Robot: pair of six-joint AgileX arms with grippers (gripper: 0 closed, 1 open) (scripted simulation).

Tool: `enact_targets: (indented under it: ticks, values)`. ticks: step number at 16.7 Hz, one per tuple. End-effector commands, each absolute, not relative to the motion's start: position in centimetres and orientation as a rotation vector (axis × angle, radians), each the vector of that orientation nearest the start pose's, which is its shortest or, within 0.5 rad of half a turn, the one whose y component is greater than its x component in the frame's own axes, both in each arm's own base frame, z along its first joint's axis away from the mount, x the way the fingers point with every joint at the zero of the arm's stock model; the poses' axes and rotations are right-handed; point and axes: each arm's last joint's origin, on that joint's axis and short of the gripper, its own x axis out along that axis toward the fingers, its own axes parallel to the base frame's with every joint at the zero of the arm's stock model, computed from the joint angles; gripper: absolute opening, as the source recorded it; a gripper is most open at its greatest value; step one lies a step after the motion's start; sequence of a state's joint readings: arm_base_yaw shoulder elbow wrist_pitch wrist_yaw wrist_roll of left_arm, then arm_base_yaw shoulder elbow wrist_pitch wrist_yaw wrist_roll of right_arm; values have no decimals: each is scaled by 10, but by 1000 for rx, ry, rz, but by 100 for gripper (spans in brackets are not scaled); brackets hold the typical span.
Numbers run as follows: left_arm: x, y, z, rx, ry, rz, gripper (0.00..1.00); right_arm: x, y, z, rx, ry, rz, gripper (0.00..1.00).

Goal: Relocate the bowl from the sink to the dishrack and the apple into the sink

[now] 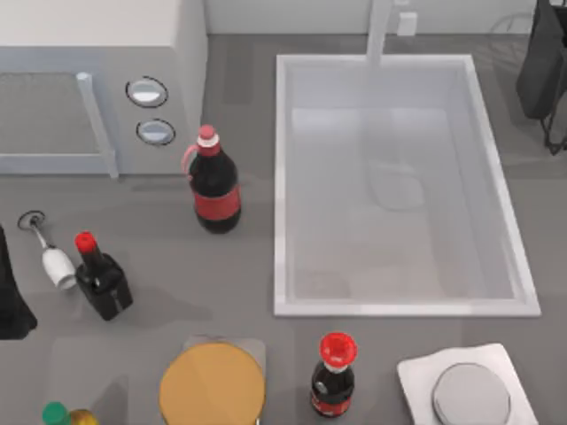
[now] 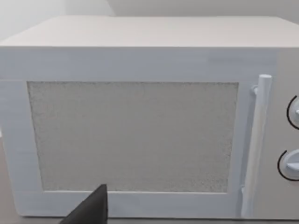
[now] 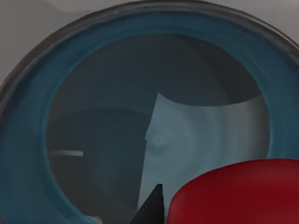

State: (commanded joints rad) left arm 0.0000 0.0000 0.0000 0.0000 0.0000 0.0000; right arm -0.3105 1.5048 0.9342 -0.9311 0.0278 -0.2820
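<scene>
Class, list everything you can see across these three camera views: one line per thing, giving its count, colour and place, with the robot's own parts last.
sink: one, pale white-grey, right of centre in the top view, with a white faucet post at its far side.
microwave: one, white, two round dials, far left.
cola bottles: two, dark with red labels; one left of the sink, one at the near edge.
small dark bottle: one, red cap, left side.
wine glass: one, clear, lying beside it.
tan disc: one, near edge.
white scale: one, grey plate, near right.
green-capped bottle: one, near left corner.
bowl: one, blue, close in the right wrist view.
apple: one, red, by the bowl.
left arm: black, left edge.
right arm: black, far right.
</scene>
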Motion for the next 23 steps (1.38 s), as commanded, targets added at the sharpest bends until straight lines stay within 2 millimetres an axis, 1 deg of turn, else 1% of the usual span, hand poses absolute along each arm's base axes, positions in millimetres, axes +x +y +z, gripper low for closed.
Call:
enact_targets:
  ticks: [2,5,6,7,12,15,17,19,21,23]
  values:
    - [106,-1,160,0,0,0,100,240,-77,194,-11,1524,-57,0]
    - [106,-1,160,0,0,0,100,237,-76,219,-13,1515,-59,0]
    - [106,-1,160,0,0,0,100,236,-75,224,-14,1511,-60,0]
    - [106,-1,160,0,0,0,100,235,-75,226,-14,1510,-60,0]
    - [106,-1,160,0,0,0,100,236,-75,224,-12,1514,-59,0]
    - [106,-1,160,0,0,0,100,247,-67,223,-58,1465,-50,0]
    - [106,-1,160,0,0,0,100,261,-55,222,-117,1391,-41,0]
    - [106,-1,160,0,0,0,100,279,-36,220,-185,1283,-30,0]
    - [106,-1,160,0,0,0,100,297,-12,219,-246,1138,-17,0]
    - [106,-1,160,0,0,0,100,313,17,220,-290,961,-3,0]
